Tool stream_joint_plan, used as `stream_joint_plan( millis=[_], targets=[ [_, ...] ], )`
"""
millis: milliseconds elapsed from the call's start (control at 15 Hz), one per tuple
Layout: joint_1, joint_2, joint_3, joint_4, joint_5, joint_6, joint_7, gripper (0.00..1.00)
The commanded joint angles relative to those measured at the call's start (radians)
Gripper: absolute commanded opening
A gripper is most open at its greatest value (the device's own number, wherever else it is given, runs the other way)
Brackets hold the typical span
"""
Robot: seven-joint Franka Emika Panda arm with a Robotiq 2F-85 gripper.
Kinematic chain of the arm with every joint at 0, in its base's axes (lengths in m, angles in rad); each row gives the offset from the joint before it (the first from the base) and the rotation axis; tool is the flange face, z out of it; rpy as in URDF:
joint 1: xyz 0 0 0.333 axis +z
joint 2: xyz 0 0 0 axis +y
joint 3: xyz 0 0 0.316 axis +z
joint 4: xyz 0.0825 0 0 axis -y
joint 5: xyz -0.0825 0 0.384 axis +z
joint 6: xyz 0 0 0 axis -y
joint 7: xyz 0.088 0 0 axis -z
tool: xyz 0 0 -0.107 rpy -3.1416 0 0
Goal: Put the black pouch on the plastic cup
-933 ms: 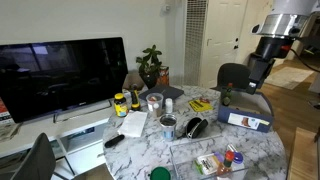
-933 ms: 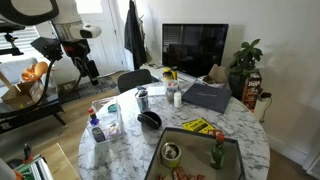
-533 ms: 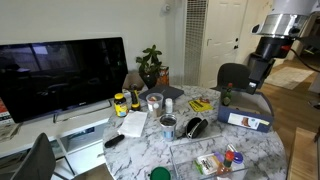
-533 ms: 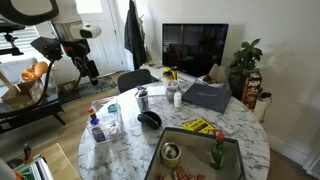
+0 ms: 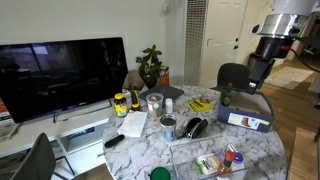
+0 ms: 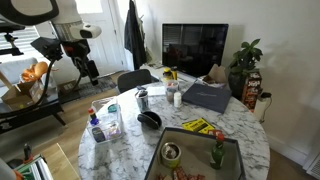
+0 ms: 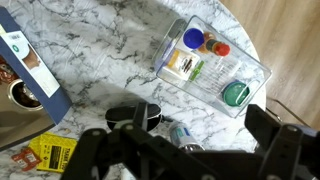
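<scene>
The black pouch [image 5: 195, 127] lies near the middle of the marble table; it also shows in the other exterior view [image 6: 150, 120] and in the wrist view [image 7: 131, 117]. The plastic cup [image 5: 154, 101] stands upright further back on the table, and shows in an exterior view [image 6: 175, 96]; it is out of the wrist view. My gripper [image 5: 258, 72] hangs high above and beside the table edge, far from both, and shows in an exterior view [image 6: 85, 70]. In the wrist view the gripper [image 7: 185, 150] is open and empty.
A silvery can [image 5: 168, 125] [image 7: 186, 135] stands beside the pouch. A clear tray [image 7: 250, 62] holds small bottles and a green lid. A blue-white box [image 5: 245, 118], a yellow-labelled bottle [image 5: 120, 104], a black remote [image 5: 113, 141] and a plant [image 5: 150, 66] also stand around.
</scene>
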Motion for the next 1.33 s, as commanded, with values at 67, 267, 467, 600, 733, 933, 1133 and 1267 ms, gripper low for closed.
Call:
stream_joint_plan(
  millis=[67, 267, 467, 600, 733, 933, 1133, 1267],
  targets=[
    [-0.003, 0.000, 0.002, 0.002, 0.001, -0.004, -0.002, 1.00],
    [-0.056, 0.105, 0.063, 0.028, -0.032, 0.178, 0.091, 1.00],
    [-0.113, 0.233, 0.116, 0.060, -0.162, 0.249, 0.111, 1.00],
    [-0.151, 0.327, 0.135, 0.082, -0.263, 0.221, 0.134, 1.00],
    [-0.140, 0.409, 0.113, 0.111, -0.286, 0.190, 0.117, 1.00],
    [-0.121, 0.381, 0.094, 0.081, -0.274, 0.221, 0.125, 1.00],
    [-0.120, 0.417, 0.093, 0.105, -0.276, 0.218, 0.124, 1.00],
    [-0.106, 0.454, 0.085, 0.096, -0.274, 0.260, 0.087, 1.00]
  ],
)
